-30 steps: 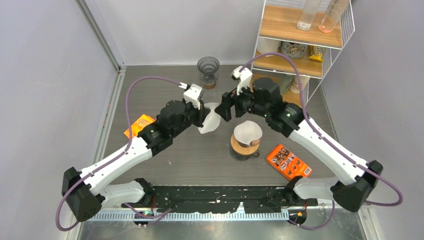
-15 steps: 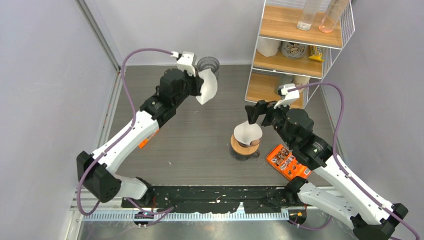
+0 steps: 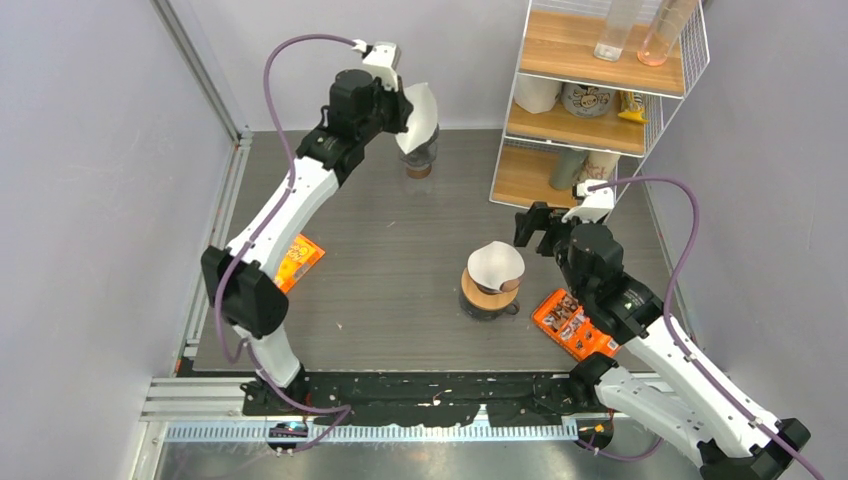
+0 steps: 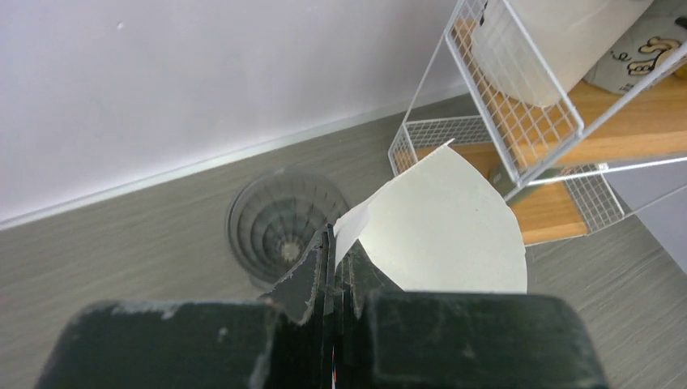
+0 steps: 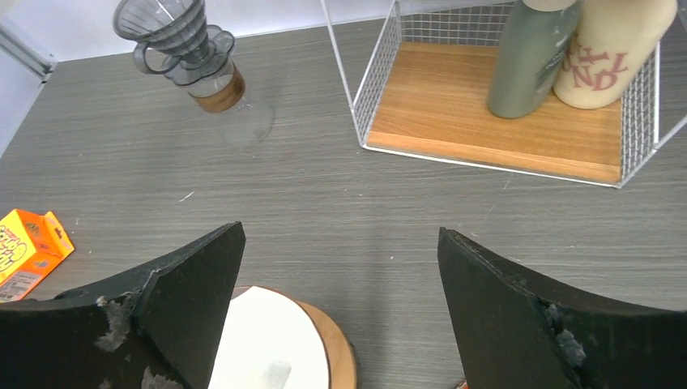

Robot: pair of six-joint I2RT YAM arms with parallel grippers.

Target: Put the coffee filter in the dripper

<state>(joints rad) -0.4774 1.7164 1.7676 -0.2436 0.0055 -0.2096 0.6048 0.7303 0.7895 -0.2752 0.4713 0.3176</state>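
At the far edge of the tabletop [image 3: 380, 290], close to the back wall, the left pincer [image 3: 403, 100] is clamped tight on one edge of the white coffee filter [image 3: 419, 112], its fingers pressed together with the paper between them. From the left wrist view the filter [image 4: 444, 227] fans out to the right of the pincer [image 4: 332, 243], while the grey ribbed dripper [image 4: 279, 220] sits below, just beyond the fingertips and slightly left of them. The filter's near corner overlaps the dripper's right rim, and whether paper and rim touch cannot be told. The filter is not seated inside the cone. From above, the filter hides most of the dripper [image 3: 419, 160], which stands on a glass base with a brown collar. The right pincer [image 3: 537, 228] hangs spread wide with nothing in it, just beside a second white filter [image 3: 496, 264] that rests on a round wooden holder [image 3: 478, 300] near the tabletop's middle. Through the right wrist camera the dripper [image 5: 172, 31] is seen well apart from that pincer [image 5: 340, 235].
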